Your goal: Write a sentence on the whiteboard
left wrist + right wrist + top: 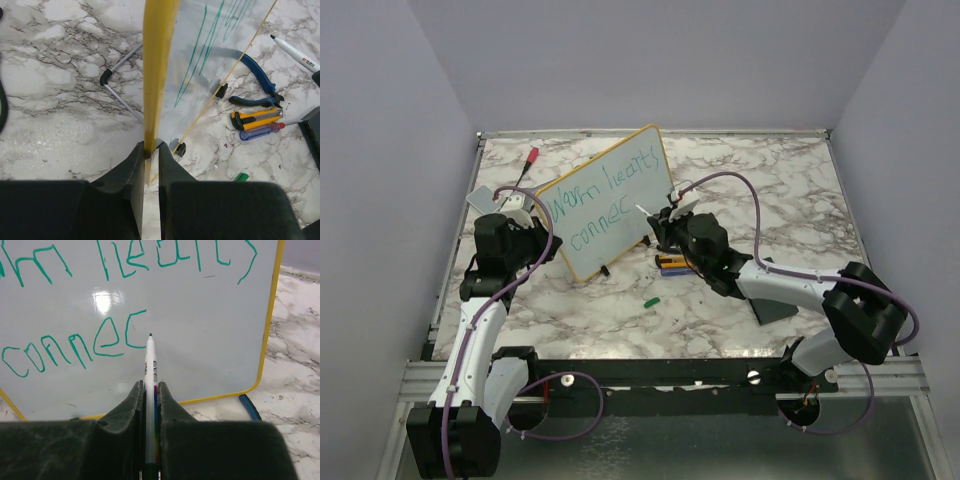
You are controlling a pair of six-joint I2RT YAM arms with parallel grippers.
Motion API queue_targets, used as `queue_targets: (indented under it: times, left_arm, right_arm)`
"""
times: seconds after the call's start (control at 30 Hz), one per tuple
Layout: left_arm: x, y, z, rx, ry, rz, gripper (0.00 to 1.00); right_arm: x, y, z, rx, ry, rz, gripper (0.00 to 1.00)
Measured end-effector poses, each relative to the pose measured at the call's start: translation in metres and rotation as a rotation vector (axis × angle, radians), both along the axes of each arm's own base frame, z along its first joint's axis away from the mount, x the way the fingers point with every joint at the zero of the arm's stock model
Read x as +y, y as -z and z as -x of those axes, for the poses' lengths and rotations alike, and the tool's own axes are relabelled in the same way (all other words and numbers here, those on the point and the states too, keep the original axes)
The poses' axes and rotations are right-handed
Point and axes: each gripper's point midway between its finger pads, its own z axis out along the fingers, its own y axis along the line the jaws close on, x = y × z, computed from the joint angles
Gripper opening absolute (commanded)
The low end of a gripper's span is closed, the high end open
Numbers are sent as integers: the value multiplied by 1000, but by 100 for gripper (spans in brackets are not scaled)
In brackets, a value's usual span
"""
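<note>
The whiteboard (pixel 610 200) with a yellow frame stands tilted on small black feet mid-table. Teal writing (pixel 75 345) on it reads "Warm hearts" over "connec". My left gripper (pixel 151 147) is shut on the board's yellow edge (pixel 157 75) at its left side (pixel 525 215). My right gripper (pixel 150 385) is shut on a white marker (pixel 150 365); its tip points at the board just right of the last "c", very near the surface. In the top view the right gripper (pixel 660 222) is at the board's lower right.
A red-handled screwdriver (pixel 530 156) lies behind the board at the left. Blue pliers (pixel 260 85), a yellow knife (pixel 255 119), a blue screwdriver (pixel 260 131) and a green cap (pixel 651 299) lie near the board's right foot. A dark wedge (pixel 775 305) sits right.
</note>
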Motion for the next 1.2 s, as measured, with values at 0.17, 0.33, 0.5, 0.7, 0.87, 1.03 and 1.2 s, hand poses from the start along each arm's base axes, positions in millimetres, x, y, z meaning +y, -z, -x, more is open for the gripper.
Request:
queue_targets:
  times: [0.17,0.33,0.5,0.7,0.87,1.03,1.2]
  left_arm:
    - [0,0,0,0,0,0,0]
    - [-1,0,0,0,2,0,0]
    - [-1,0,0,0,4,0,0]
    - [-1,0,0,0,4,0,0]
    - [-1,0,0,0,4,0,0]
    - [-1,0,0,0,4,0,0]
    - [-1,0,0,0,4,0,0]
  right_arm:
    - [-2,-3,-1,-10,1,3,1]
    - [1,1,-4,-8,-5,13,1]
    - [7,3,-7,-4,-14,15,1]
    - [13,4,-11,-4,-23,13,1]
    - [14,8,-13,-1,-21,17,1]
    - [11,8,-17,-2,-9,16,1]
    - [0,8,-27,-2,23,17,1]
